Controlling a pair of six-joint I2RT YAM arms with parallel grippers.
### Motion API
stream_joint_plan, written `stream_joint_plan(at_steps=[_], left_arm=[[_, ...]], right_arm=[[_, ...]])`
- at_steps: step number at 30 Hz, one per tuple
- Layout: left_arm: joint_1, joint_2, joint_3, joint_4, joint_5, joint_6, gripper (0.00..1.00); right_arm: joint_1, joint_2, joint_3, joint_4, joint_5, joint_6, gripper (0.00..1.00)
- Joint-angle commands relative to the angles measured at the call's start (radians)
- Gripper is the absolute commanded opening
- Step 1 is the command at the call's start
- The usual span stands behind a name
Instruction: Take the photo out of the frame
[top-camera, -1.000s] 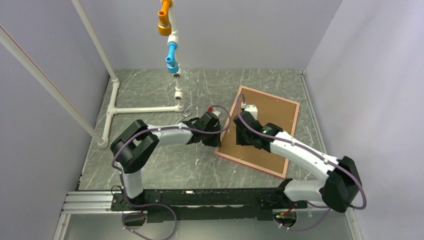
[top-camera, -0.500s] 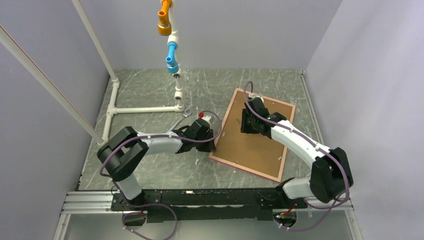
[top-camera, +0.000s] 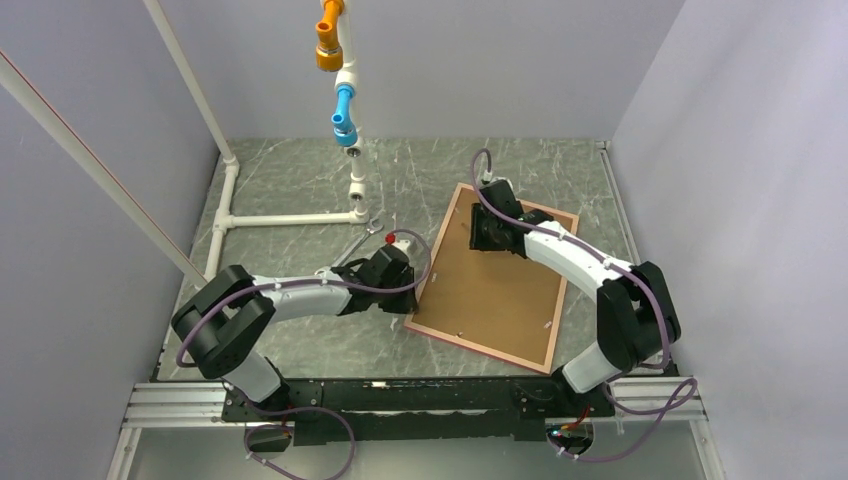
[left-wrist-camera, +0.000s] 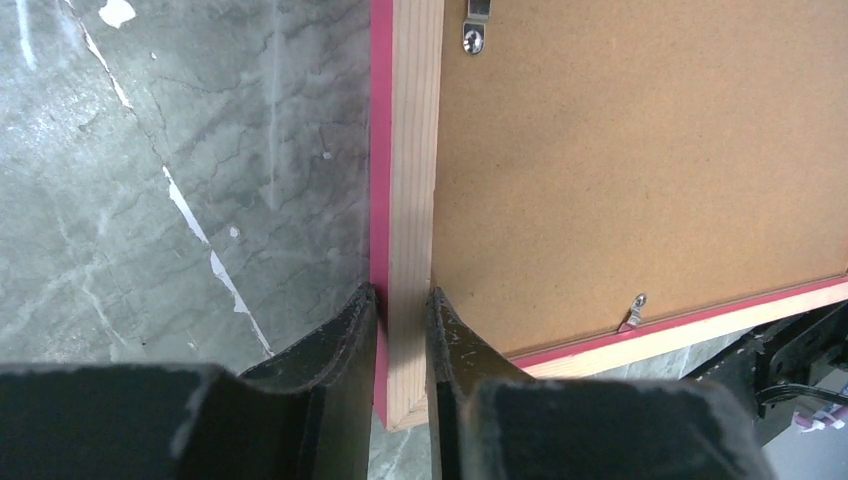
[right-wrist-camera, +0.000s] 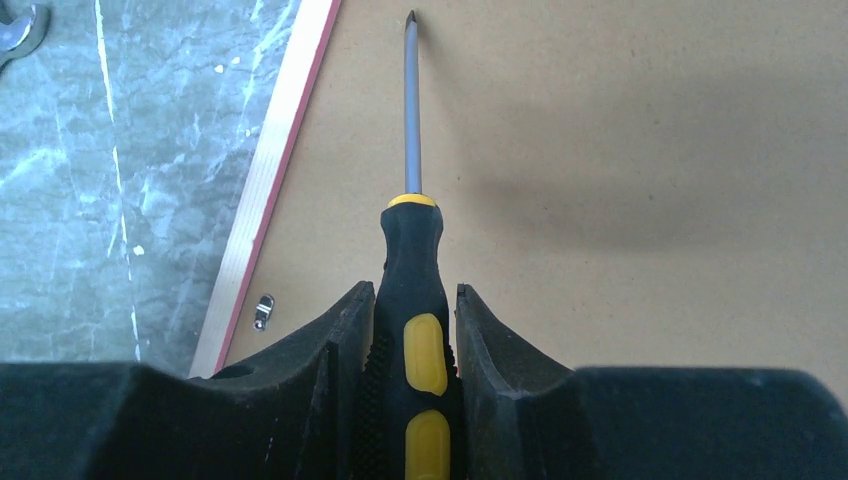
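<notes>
The frame (top-camera: 440, 262) lies face down on the table, its brown backing board (top-camera: 495, 290) up. The photo is hidden beneath the board. My left gripper (top-camera: 410, 300) is shut on the frame's pink-and-wood left rail (left-wrist-camera: 412, 150) close to the near corner, one finger on each side of it (left-wrist-camera: 402, 300). My right gripper (top-camera: 488, 228) hovers over the far end of the board, shut on a screwdriver (right-wrist-camera: 412, 270) with a black-and-yellow handle. The shaft's tip points at the board (right-wrist-camera: 620, 150) near the frame's left rail (right-wrist-camera: 270, 170).
Small metal clips hold the board in: one (left-wrist-camera: 478, 15) at the left rail, one (left-wrist-camera: 632, 312) at the near rail, another (right-wrist-camera: 263, 310) by the screwdriver. A wrench (top-camera: 362, 240) lies left of the frame. A white pipe structure (top-camera: 290, 217) with orange and blue fittings (top-camera: 343, 105) stands at the back left.
The frame has slid and turned toward the near left with my left gripper on its rail. My right gripper with the screwdriver has moved toward the frame's far end.
</notes>
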Motion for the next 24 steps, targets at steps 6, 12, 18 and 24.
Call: stream_joint_plan(at_steps=[6,12,18,24], left_arm=[[0.001,0.102,0.172,-0.156,-0.021,0.063,0.31],[0.001,0.135,0.176,-0.144,-0.022,0.051,0.29],[0.001,0.134,0.132,-0.119,-0.023,0.030,0.28],[0.002,0.126,0.102,-0.101,-0.014,0.022,0.28]], right_arm=[[0.009,0.054,0.080,0.096,0.004,-0.027,0.00],[0.022,0.090,0.093,0.103,0.056,-0.031,0.00],[0.033,0.124,0.105,0.115,0.089,-0.031,0.00],[0.042,0.141,0.119,0.118,0.084,-0.029,0.00]])
